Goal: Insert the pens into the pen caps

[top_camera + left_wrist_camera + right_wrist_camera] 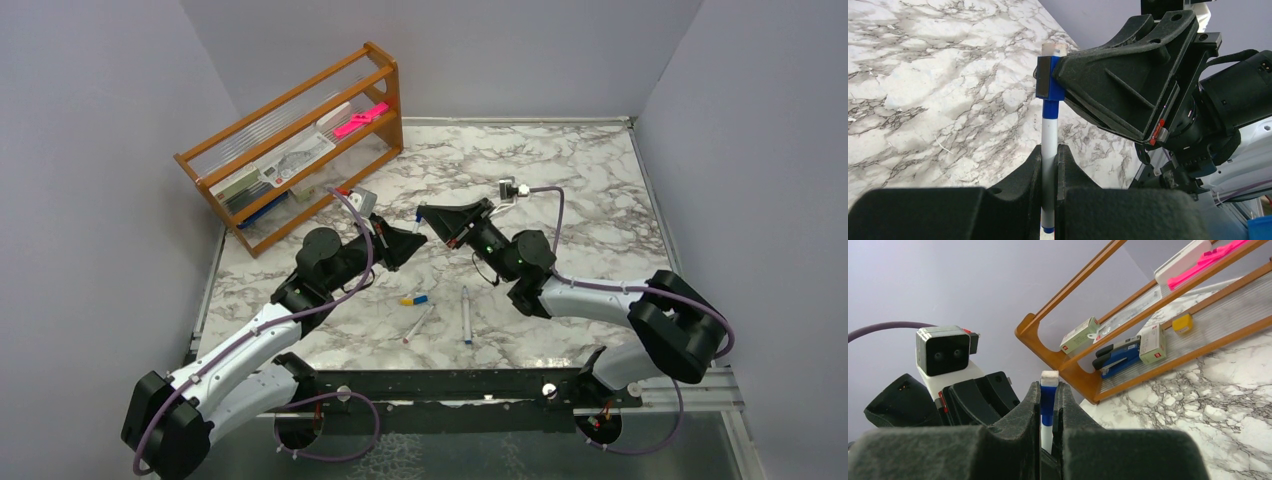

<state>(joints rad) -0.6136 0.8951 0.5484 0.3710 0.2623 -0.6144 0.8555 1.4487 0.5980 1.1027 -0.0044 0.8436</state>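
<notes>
Above the middle of the marble-patterned tabletop (570,170), the left hand (1049,152) pinches a thin white-barrelled marker pen (1049,131) by its barrel. The right hand (1049,390) is clamped on a short blue plastic cap (1049,89) sitting over that pen's far end. Whether the cap is pushed fully home cannot be told, but the first pairing looks nearly joined. The rest appears undone. A red-tipped white pen (419,324) and a blue-ended white pen (466,315) lie loose on the near half of the tabletop. Tiny blue and yellow caps (413,299) rest just beyond them.
</notes>
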